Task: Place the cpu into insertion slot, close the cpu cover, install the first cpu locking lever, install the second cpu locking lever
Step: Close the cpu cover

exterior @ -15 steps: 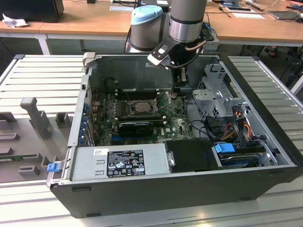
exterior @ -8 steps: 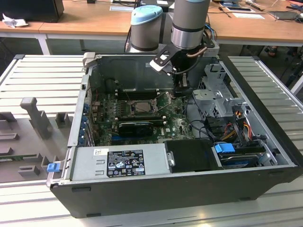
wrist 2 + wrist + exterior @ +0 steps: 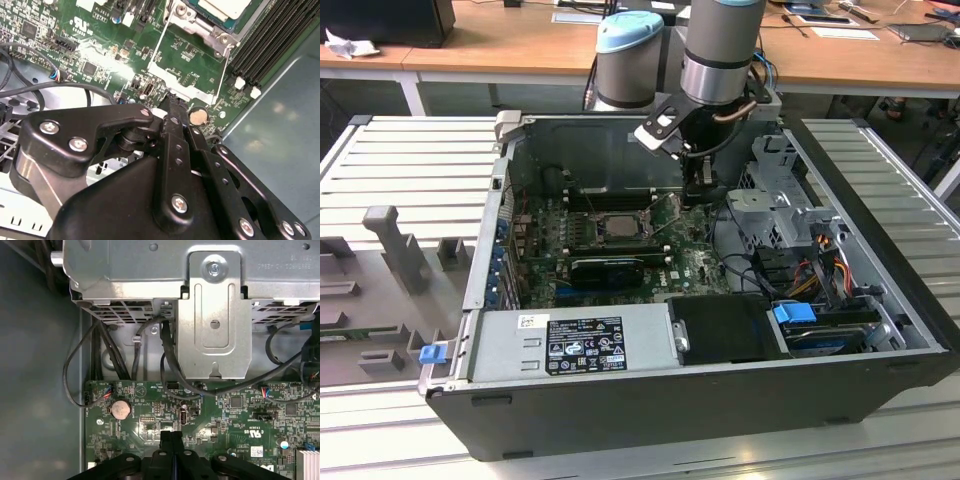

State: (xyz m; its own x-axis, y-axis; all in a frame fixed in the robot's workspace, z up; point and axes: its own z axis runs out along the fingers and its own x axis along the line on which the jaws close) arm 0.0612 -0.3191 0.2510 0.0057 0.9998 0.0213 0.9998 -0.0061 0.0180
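The cpu [image 3: 620,224] lies in the insertion slot [image 3: 596,228] on the green motherboard, its pale top also visible in the second wrist view [image 3: 225,6]. The silver cpu cover [image 3: 190,15] is open, swung up away from the chip. Its two thin sides run from the socket towards my fingertips. My gripper [image 3: 705,195] hangs over the board to the exterior view's right of the socket. It is shut with nothing between the black fingers [image 3: 166,440], whose tips [image 3: 175,107] hover just above the board near the free end of the open cover.
A metal drive cage [image 3: 215,315] with black cables [image 3: 167,365] stands just beyond the gripper. A coin battery [image 3: 120,409] sits close to the fingertips. Long black memory slots [image 3: 270,40] flank the socket. The power supply [image 3: 575,340] and case walls [image 3: 600,150] hem in the board.
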